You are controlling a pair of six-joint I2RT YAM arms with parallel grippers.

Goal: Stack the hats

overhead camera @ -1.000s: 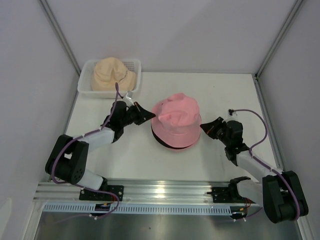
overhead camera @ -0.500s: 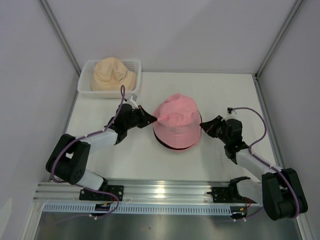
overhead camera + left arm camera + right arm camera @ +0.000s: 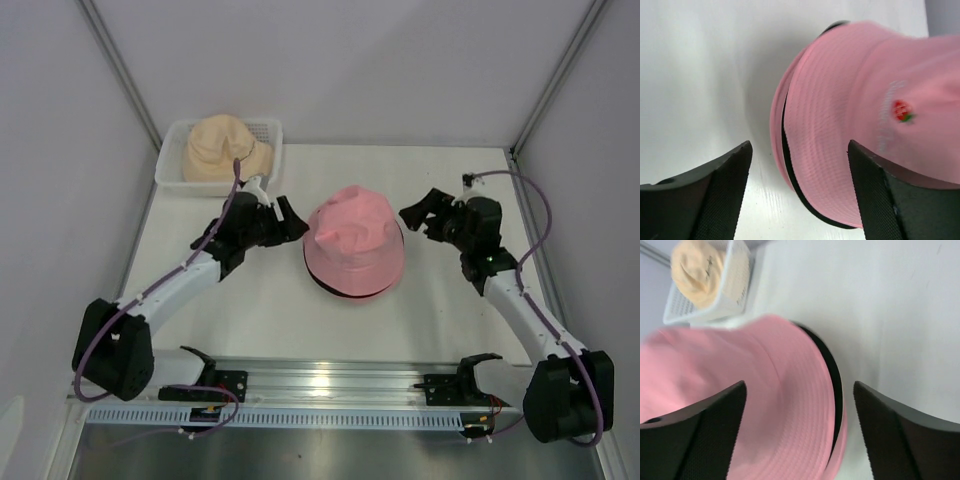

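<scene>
We see a white table (image 3: pixel 440 300) carrying two things. A white mesh basket (image 3: pixel 270 128) sits at its far left corner, and near the middle rests a pink hat (image 3: pixel 355 245) with a black brim (image 3: pixel 335 292) showing beneath it.

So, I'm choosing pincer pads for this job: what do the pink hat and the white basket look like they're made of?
Pink hat: soft woven fabric, probably cotton, matte. The signs are the rows of stitching around the brim, a small embroidered motif and a dented crown.
Basket: likely rigid plastic, white. The sign is its regular moulded mesh walls.
</scene>
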